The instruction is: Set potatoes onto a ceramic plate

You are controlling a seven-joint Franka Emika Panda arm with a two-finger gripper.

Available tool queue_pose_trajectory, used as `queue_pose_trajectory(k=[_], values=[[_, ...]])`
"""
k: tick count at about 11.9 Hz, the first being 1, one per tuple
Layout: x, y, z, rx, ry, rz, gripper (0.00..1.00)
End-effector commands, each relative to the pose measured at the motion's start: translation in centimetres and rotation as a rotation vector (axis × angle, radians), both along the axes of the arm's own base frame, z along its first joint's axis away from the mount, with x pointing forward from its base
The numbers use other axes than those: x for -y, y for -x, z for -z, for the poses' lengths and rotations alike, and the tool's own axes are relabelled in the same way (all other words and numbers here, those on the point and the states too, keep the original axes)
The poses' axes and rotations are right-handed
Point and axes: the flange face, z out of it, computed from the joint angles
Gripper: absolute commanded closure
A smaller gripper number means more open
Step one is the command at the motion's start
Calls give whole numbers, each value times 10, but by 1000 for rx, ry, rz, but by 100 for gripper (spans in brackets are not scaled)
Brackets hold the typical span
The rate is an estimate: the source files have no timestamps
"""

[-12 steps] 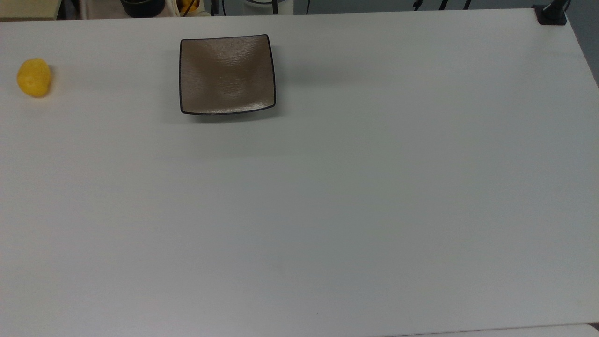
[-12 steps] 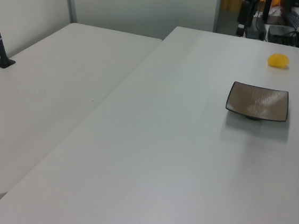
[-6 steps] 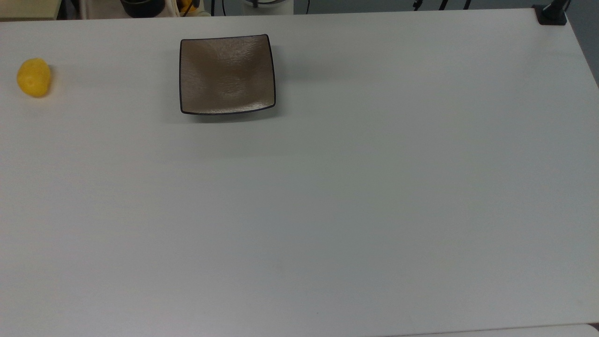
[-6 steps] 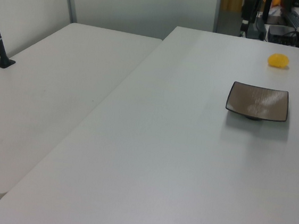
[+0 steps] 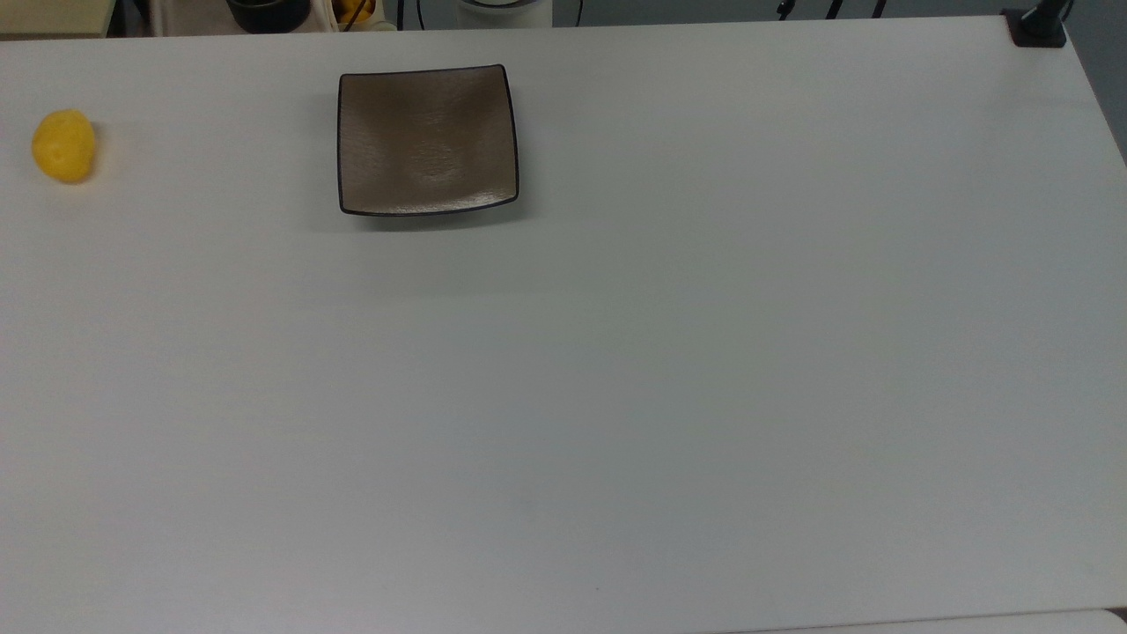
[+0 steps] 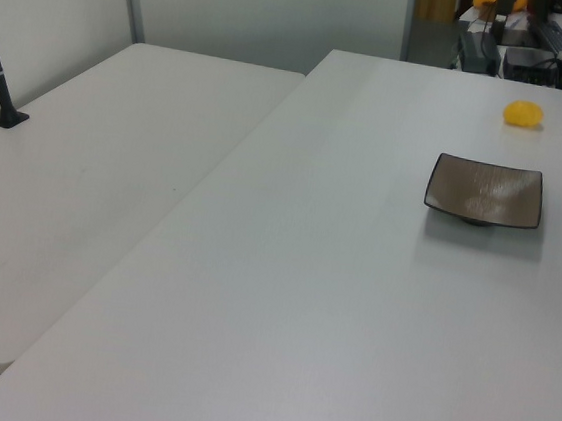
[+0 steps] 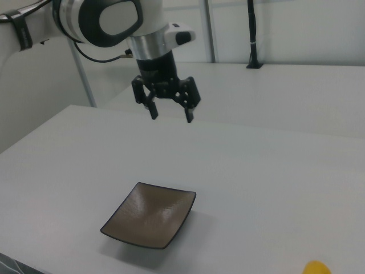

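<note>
A small glossy yellow potato (image 5: 63,146) lies on the white table at the top view's far left; it sits beyond the plate in the left view (image 6: 523,114) and at the bottom edge of the right view (image 7: 317,268). The square brownish plate (image 5: 428,141) with a thin dark rim (image 6: 484,192) stands empty, apart from the potato (image 7: 149,215). In the right view my gripper (image 7: 171,113) hangs open and empty, high above the table behind the plate.
The white table (image 5: 616,352) stretches wide to the top view's right and bottom. A second white table (image 6: 94,171) adjoins it in the left view. A black clamp (image 5: 1037,26) sits at the top view's upper right corner. Clutter lines the far edge.
The bright sheen on the plate has faded in the top view. The potato and plate have not moved.
</note>
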Motion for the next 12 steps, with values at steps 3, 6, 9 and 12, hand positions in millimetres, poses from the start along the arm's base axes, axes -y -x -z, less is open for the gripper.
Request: queue_pose_trajectory(k=[3,6,9,12], values=[[110,8,19,65,49,-3,0],[166,1,55,81,72,55,0],[204,-1,102,23,78,64,0],[231,5,140,-30,154,65,0]])
